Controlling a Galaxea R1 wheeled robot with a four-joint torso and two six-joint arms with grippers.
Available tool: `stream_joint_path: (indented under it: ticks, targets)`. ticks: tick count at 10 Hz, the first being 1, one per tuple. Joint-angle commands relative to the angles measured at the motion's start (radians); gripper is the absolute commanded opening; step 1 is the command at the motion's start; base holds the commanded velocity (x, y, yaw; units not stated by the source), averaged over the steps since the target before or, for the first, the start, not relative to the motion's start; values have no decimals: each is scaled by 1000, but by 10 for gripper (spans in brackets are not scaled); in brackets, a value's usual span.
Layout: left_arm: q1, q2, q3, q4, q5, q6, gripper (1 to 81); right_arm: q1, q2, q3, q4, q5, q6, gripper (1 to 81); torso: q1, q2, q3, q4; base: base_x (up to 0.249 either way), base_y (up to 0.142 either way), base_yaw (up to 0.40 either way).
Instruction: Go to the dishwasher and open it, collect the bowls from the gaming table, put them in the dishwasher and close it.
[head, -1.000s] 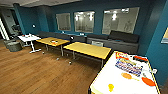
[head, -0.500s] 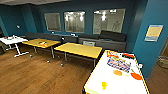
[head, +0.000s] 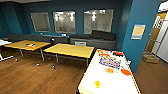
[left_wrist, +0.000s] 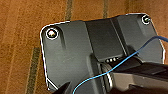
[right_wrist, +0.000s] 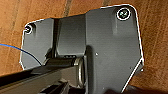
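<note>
Head view: the white gaming table (head: 110, 82) stands close ahead, lower right. On its tabletop lie an orange bowl (head: 125, 72), a yellow bowl (head: 97, 84) nearer the front edge, and colourful printed packs (head: 109, 61). Yellow tables (head: 70, 50) stand to the left on wood floor (head: 30, 77). Likely risk: the yellow bowl sits near the edge, so a bump from the base could knock it off. Wrist views look down at floor, suggesting both arms hang low; whether either hand is open or clenched cannot be told.
</note>
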Motion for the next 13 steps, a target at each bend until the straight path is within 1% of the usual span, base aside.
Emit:
stream_joint_path:
  ticks: [1, 9, 13]
  targets:
    - [-49, 0, -1, 6, 49, 3, 811, 52, 1, 1, 6, -56, -2, 811, 0, 0, 0, 0, 0, 0, -291]
    - [-55, 0, -3, 7, 54, 3, 811, 56, 2, 1, 6, -56, -2, 811, 0, 0, 0, 0, 0, 0, -266]
    - [-55, 2, -1, 4, 48, 5, 811, 56, 2, 1, 6, -56, -2, 811, 0, 0, 0, 0, 0, 0, 0]
